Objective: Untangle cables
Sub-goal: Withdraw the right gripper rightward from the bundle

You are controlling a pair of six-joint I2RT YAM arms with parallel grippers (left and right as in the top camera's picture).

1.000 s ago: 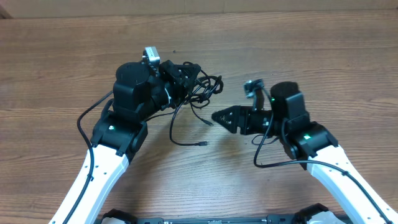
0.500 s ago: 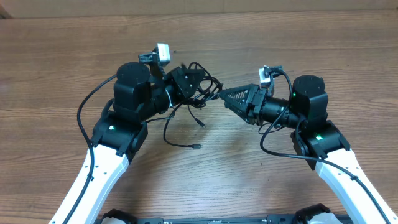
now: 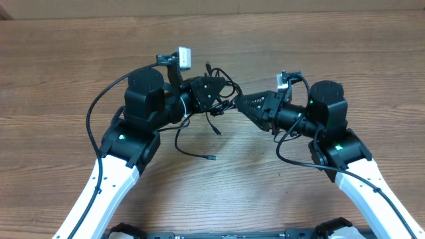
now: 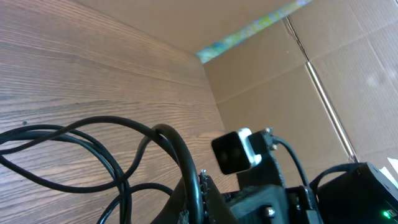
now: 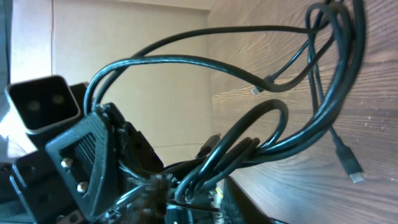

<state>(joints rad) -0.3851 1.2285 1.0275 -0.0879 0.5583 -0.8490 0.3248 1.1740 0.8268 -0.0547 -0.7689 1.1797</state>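
Note:
The thin black cables (image 3: 223, 79) form a tangle held up between my two grippers, with two loose ends hanging toward the table, both ending in plugs. My left gripper (image 3: 220, 97) is shut on a cable strand; in the left wrist view the strand (image 4: 93, 134) runs into its jaws (image 4: 198, 193). My right gripper (image 3: 239, 101) meets the tangle from the right. In the right wrist view several strands (image 5: 292, 130) run into its jaws (image 5: 211, 194), which are closing on them. A plug (image 5: 351, 169) hangs near the table.
The wooden table (image 3: 66, 79) lies below. Cardboard walls (image 4: 348, 56) stand behind it. The right wrist camera (image 4: 235, 151) sits close to my left gripper. Thicker arm cables (image 3: 93, 119) loop beside both arms.
My right gripper has swung up beside the tangle. My left gripper has turned and moved the tangle slightly right; the hanging ends have shifted with it.

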